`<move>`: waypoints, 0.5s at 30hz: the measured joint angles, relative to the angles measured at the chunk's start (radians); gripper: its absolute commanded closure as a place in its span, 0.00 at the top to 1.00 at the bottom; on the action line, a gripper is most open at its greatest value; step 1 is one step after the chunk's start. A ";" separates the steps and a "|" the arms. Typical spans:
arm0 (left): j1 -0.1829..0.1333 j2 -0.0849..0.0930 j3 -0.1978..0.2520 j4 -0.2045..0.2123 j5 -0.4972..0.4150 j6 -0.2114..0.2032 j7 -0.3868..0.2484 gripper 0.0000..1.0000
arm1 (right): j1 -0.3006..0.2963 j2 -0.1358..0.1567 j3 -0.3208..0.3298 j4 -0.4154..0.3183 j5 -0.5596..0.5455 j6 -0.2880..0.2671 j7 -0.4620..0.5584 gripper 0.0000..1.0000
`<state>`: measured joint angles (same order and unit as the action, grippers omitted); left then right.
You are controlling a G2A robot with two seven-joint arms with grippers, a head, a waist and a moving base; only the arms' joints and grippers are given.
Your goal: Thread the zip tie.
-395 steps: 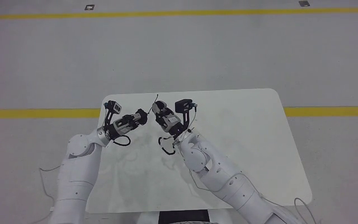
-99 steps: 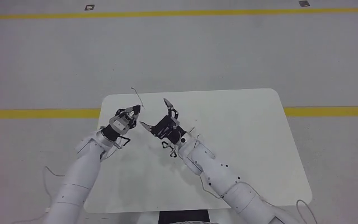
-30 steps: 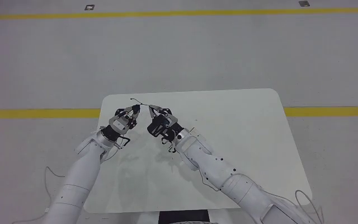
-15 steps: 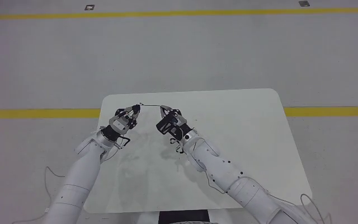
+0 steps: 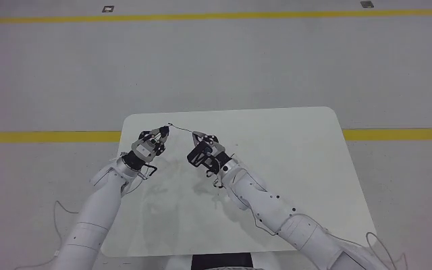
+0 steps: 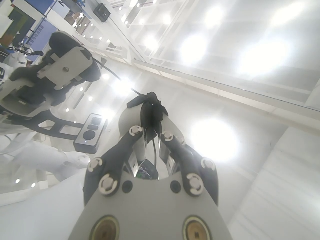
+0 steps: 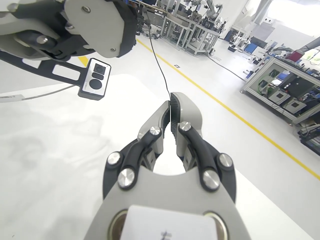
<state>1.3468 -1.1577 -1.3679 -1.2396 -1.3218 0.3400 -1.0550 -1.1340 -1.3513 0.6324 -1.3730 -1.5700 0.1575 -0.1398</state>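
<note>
Zip tie (image 5: 181,128): thin black plastic strap, v. light, springy lengthwise but bends easily. It'd prob. bow or whip if pushed from far back, and it looks smooth enough to slip in a loose pinch. Best held close to whichever end gets fed, flat faces against the pads, so the free bit stays short & aimable. The head end needs a firm hold so its slot doesn't twist. It's strung between both claws above the far-left part of the table (image 5: 304,169), clear of the surface as far as I can tell. Left claw (image 5: 164,130) is pressed together on one end, w/ a dark bunched bit at the fingertips in the left wrist view; head or loop, can't tell. Right claw (image 5: 196,135) pinches the other end, pads closed on the strap right at their tips. Long axis runs roughly side to side, claw to claw, w/ the left end a bit farther from the robot. The strap has a gentle curve along the span, not dead straight.
</note>
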 measured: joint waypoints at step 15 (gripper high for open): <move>0.000 0.000 0.000 0.000 0.000 0.000 0.000 0.00 | 0.020 0.038 -0.058 -0.039 0.000 0.021 0.023 1.00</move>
<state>1.3468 -1.1577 -1.3679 -1.2396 -1.3218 0.3400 -1.0550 -1.1140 -1.3130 0.5747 -1.4120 -1.5700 0.1784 -0.1165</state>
